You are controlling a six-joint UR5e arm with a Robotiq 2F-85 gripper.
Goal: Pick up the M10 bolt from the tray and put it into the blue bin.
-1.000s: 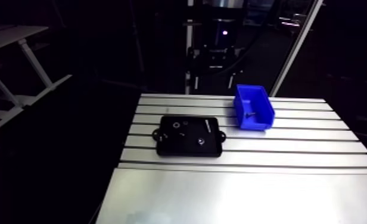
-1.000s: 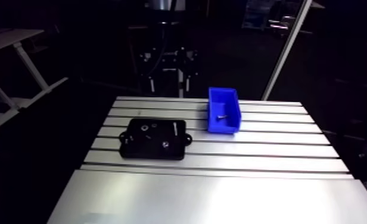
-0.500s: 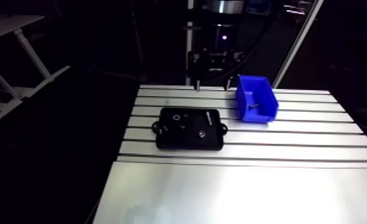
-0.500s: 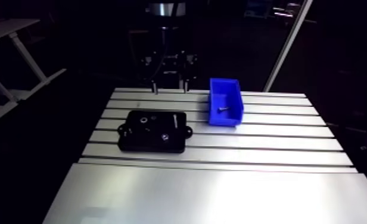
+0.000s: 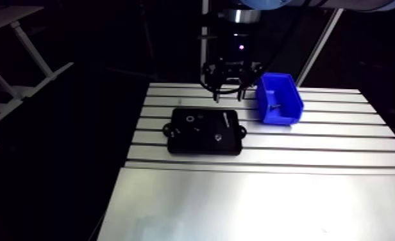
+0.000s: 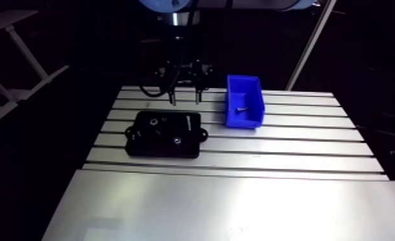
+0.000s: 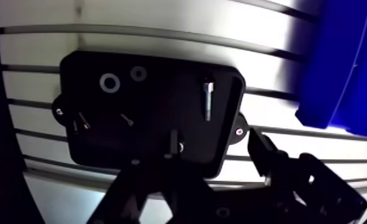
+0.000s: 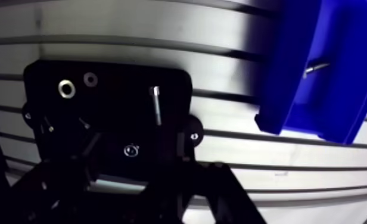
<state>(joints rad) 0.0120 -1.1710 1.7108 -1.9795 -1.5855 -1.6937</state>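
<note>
Bare table (image 5: 251, 119) between tray (image 5: 197, 147), blue bin (image 5: 280, 117)

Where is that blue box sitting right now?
In the arm view the blue bin stands on the slotted table near its far edge, just right of the black tray and apart from it.

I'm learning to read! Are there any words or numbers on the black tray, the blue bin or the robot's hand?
None. No word, number or sign can be read on the black tray, the blue bin or the gripper. The tray's long bolt is too small to show marks.
</note>
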